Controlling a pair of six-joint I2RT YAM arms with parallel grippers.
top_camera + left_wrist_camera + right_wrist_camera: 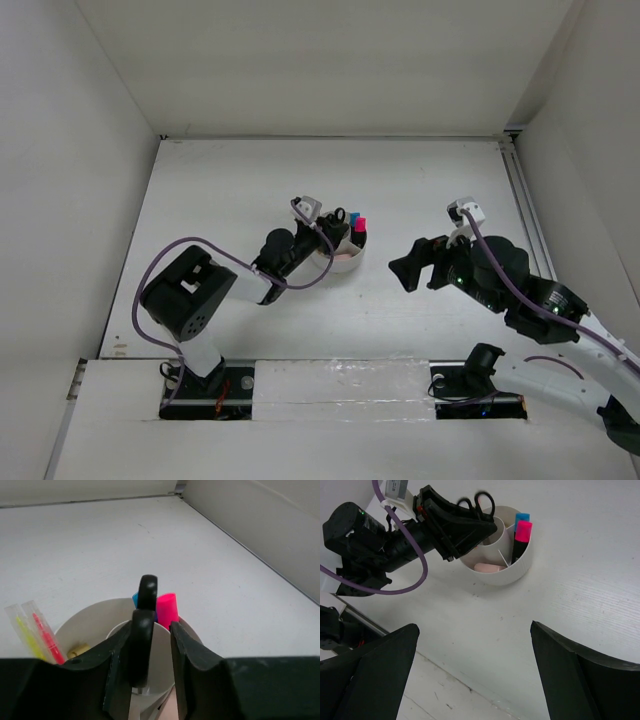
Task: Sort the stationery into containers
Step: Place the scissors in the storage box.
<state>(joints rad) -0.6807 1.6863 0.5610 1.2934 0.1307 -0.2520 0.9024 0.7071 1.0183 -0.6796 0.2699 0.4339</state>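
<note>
While scissors (144,630) stand handle-up in organizer (517,567) centre cup, left hand (150,680) fingers flank one handle loop, not gripping; probably steadying drop-in. Markers (522,530) upright in adjoining wedge. Right hand (475,675) spread wide, empty, above table (420,180), well clear.

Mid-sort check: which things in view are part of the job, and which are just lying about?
Job:
- white organizer
- scissors, between the left gripper fingers, in the centre cup
- pink-capped marker
- blue-capped marker
- pink and yellow pens
- tan eraser

Lying about:
- nothing visible

Left end effector (150,645) slightly open; right end effector (475,650) spread wide, hovering.
</note>
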